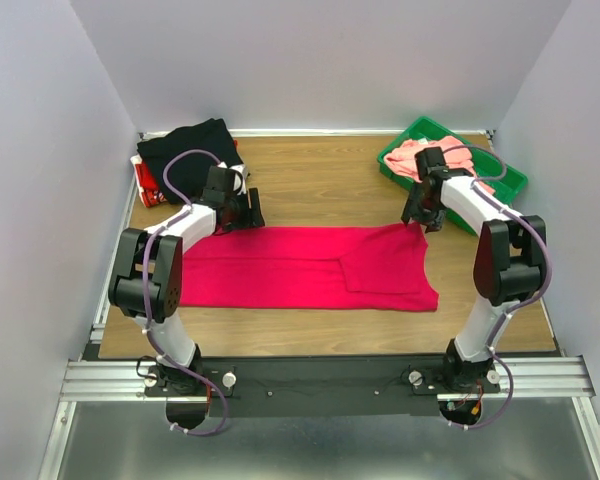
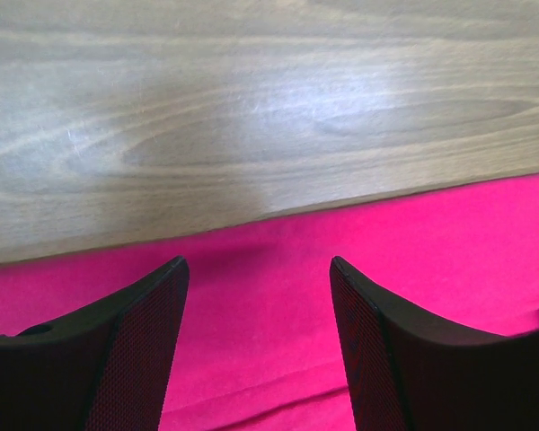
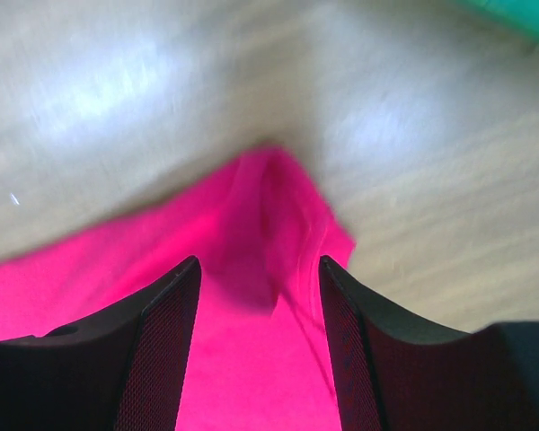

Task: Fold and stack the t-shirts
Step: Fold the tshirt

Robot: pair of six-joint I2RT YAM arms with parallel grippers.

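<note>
Crimson t-shirt [image 1: 310, 268] lies spread on the wooden surface [image 1: 320, 180]. Left jaws and right jaws hang released over its far corners. Black t-shirt [image 1: 190, 150] sits far left; pink t-shirt [image 1: 412, 155] lies in the green tray [image 1: 392, 163].

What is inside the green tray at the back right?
A crumpled salmon-pink t-shirt lies in the green tray. The right arm crosses over part of it, so the tray's floor and anything beneath the cloth are hidden.
</note>
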